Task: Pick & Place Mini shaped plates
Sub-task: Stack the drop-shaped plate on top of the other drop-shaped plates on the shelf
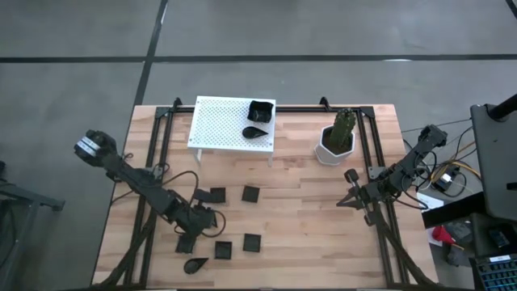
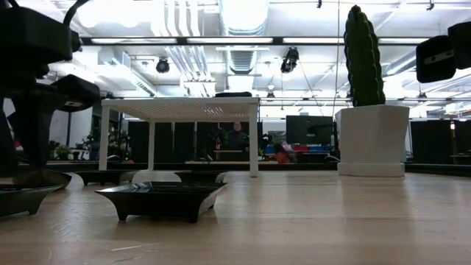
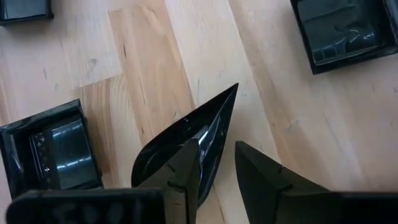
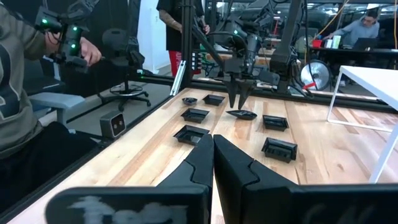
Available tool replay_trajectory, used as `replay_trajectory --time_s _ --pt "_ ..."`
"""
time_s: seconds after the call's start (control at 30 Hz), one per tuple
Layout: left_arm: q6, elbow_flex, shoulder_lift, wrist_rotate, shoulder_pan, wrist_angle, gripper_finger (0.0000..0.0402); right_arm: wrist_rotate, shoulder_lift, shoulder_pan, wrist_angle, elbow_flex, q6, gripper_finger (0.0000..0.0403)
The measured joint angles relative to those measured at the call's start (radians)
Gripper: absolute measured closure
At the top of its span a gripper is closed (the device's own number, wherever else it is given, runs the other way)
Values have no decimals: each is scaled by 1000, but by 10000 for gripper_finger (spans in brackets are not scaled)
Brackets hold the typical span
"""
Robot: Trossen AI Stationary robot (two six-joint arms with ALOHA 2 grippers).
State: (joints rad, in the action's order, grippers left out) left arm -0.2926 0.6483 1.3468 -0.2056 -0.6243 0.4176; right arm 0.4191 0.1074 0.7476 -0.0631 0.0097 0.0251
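Several small black plates lie flat on the wooden table: squares (image 1: 250, 194) (image 1: 252, 242) (image 1: 223, 250) and a teardrop (image 1: 195, 264). A raised-rim square (image 1: 260, 110) and a teardrop (image 1: 255, 132) sit on the white rack (image 1: 218, 121). My left gripper (image 1: 212, 220) (image 3: 216, 149) points down, open, over another teardrop plate (image 3: 186, 140) (image 4: 241, 114). One finger is above the plate's hollow and the other is outside its long rim. My right gripper (image 1: 353, 199) (image 4: 212, 146) is shut and holds nothing, above the table's right half. My left gripper comes at the teardrop plate from above, its fingers standing along either side of the long rim (image 3: 219, 152) near the rounded end. A strip of bare wood shows between the rim and the outer finger (image 3: 252, 171). I cannot tell whether either finger touches the plate.
A white pot with a green cactus (image 1: 338, 139) stands right of the rack. Square plates lie close around the left gripper (image 3: 53, 149) (image 3: 342, 31). Black frame rails (image 1: 373, 162) run along the table's sides. A person (image 4: 25, 93) stands beyond the table's near edge.
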Motion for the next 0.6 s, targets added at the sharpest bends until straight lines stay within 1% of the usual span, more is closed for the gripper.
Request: replay_trajectory --time_s 0.6 --pt "-10 0 69 3 -7 2 319 0 0 0 0 0 0 394"
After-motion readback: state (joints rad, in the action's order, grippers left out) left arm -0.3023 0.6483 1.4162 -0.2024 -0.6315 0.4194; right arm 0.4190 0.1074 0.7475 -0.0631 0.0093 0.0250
